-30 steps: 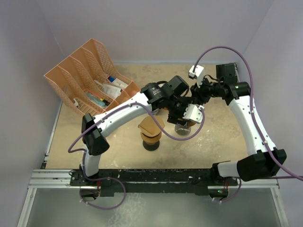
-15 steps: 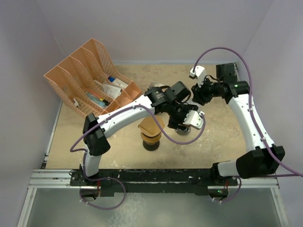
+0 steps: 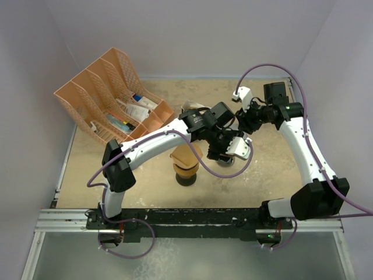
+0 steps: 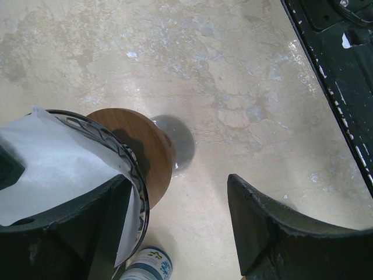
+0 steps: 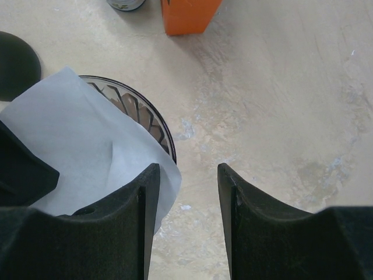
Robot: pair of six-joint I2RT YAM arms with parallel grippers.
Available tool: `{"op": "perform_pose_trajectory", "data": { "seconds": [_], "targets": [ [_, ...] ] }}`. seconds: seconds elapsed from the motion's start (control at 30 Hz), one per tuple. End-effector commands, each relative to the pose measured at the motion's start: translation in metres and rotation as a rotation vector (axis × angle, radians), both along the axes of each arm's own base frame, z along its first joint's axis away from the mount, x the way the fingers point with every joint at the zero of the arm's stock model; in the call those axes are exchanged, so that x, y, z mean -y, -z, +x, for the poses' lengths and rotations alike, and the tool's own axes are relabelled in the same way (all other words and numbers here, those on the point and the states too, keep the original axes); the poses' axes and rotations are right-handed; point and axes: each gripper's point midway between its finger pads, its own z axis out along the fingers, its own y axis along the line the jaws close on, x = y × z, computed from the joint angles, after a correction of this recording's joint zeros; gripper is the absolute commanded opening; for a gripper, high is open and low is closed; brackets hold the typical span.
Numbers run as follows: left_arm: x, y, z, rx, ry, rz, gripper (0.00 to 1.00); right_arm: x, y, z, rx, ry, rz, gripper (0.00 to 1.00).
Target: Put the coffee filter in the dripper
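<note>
The white coffee filter sits in the ribbed glass dripper near the middle of the counter, its paper standing above the rim and folding over the edge on one side. In the left wrist view the dripper rests on a wooden collar at the left of the frame. The left gripper hangs over it with jaws wide and the collar's edge and bare counter showing between them, one finger over the filter's edge. The right gripper hovers just beside the dripper with jaws at a middling gap, closed on nothing, its left finger above the paper's overhanging edge. An orange box stands at the top of the right wrist view. A peach file rack occupies the upper left of the overhead view.
</note>
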Motion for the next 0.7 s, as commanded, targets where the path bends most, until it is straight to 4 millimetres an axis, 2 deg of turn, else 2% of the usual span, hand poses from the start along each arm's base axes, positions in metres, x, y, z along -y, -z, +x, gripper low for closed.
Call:
{"op": "perform_pose_trajectory", "data": {
  "seconds": [0.0,0.37,0.67],
  "targets": [
    [0.004,-0.005,-0.004,-0.014,0.008,-0.036,0.66,0.004,0.001,0.003,0.018,-0.001,-0.021,0.48],
    [0.009,0.002,-0.005,-0.029,-0.003,-0.026,0.66,0.002,-0.007,-0.005,0.043,-0.015,-0.001,0.49],
    [0.010,-0.001,-0.006,-0.027,0.004,-0.030,0.66,0.000,-0.010,-0.005,0.035,-0.008,0.010,0.50]
  ]
}}
